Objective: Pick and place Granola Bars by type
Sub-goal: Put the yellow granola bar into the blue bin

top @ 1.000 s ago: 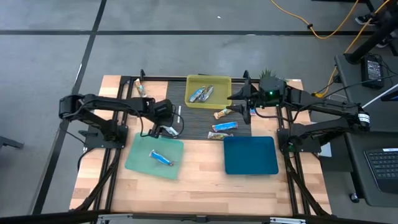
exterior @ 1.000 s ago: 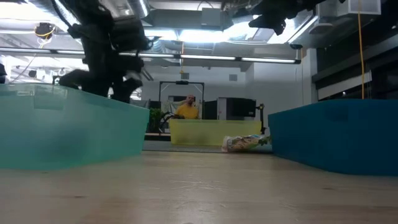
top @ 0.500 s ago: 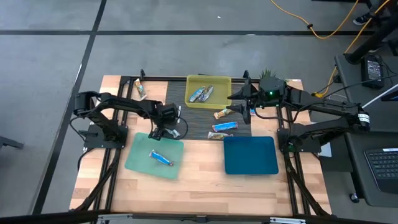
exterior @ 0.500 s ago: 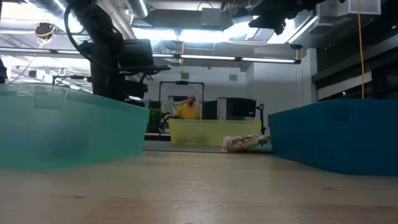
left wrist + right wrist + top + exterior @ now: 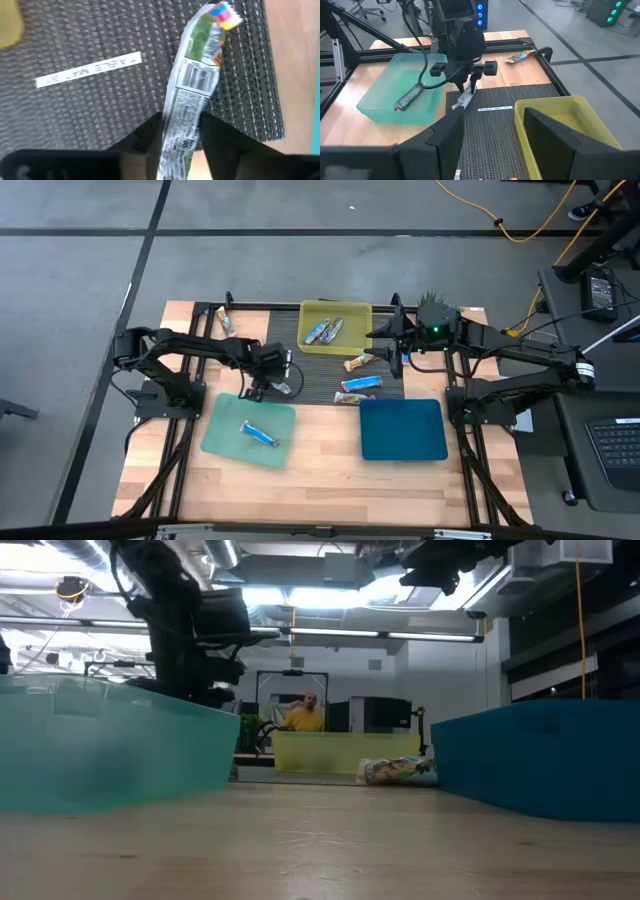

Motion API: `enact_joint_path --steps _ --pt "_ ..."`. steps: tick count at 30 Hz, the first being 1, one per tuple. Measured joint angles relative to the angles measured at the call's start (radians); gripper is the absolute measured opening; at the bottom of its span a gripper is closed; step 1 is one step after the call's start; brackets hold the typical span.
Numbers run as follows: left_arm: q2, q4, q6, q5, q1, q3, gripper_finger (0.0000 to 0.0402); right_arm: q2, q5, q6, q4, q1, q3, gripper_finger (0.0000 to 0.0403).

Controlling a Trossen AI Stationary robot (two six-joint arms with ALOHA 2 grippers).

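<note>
At centre-left of the high view, on the dark mat [image 5: 290, 355], the left gripper [image 5: 181, 132] has its fingers pinched across a silvery-grey granola bar [image 5: 192, 95], which looks light, crinkly and slippery, so mid-length seems the safest hold; the right gripper [image 5: 392, 352] hovers part-open, empty.

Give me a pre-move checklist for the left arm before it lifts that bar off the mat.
1. Left gripper has its fingers around the silvery bar: ok.
2. Grip tight enough to lift: cannot tell.
3. Bar free of other bars on the dark mat: ok.
4. Teal tray has room, holding one blue bar: ok.
5. Right gripper away, near the yellow tray: ok.
</note>
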Motion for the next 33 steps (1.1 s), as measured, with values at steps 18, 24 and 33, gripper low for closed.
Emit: enact_joint_path --steps 18,24,33 --pt "-0.081 -0.184 0.010 0.018 0.000 0.104 0.0021 0.000 0.002 0.009 -0.022 0.000 0.000 0.0208" --pt "-0.040 -0.167 0.017 0.064 0.004 0.104 0.0091 0.000 0.002 0.008 -0.023 0.000 0.000 0.0208" --pt "0.073 -0.133 0.027 0.064 0.005 0.104 0.0190 0.000 -0.001 0.007 -0.050 0.000 0.000 0.0208"
